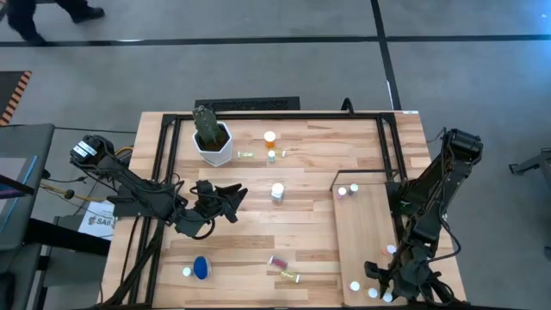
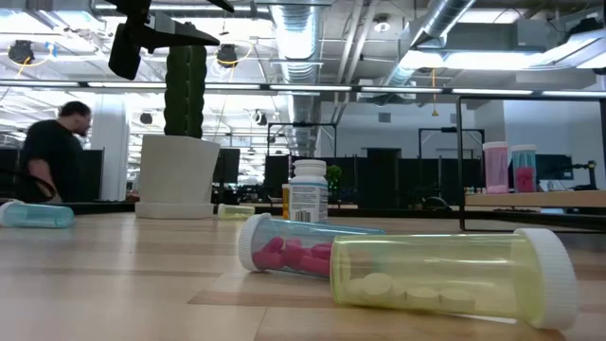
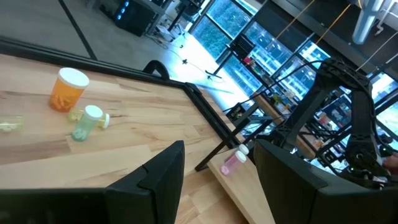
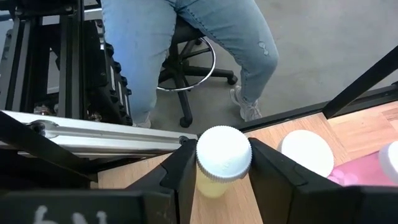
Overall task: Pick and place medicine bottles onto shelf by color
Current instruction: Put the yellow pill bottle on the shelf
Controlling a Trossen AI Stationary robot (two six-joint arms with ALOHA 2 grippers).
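My right gripper (image 1: 385,288) is at the near end of the pale shelf (image 1: 362,232), shut on a yellow-green bottle with a white cap (image 4: 222,157). Beside it on the shelf stand a white-capped pink bottle (image 4: 308,152) and other capped bottles (image 1: 355,286). Two more bottles (image 1: 348,189) stand at the shelf's far end. My left gripper (image 1: 225,196) hovers open and empty over the table's middle left. Loose on the table are an orange bottle (image 1: 269,138), a green vial (image 1: 271,156), a white bottle (image 1: 277,192), a blue one (image 1: 201,267), and pink (image 2: 284,251) and yellow (image 2: 454,275) ones lying on their sides. My right gripper pinches the yellow-green bottle between its two fingers, at the sides of the white cap (image 4: 201,163) and the top of the body. The fingers slant down from the table's far side. The bottle stands upright; the gripper hides its base.
A white pot with a cactus (image 1: 212,138) stands at the far left of the table. A black frame rail (image 1: 392,146) runs along the shelf's far and right sides. A person sits on a stool (image 4: 193,62) just past the near edge.
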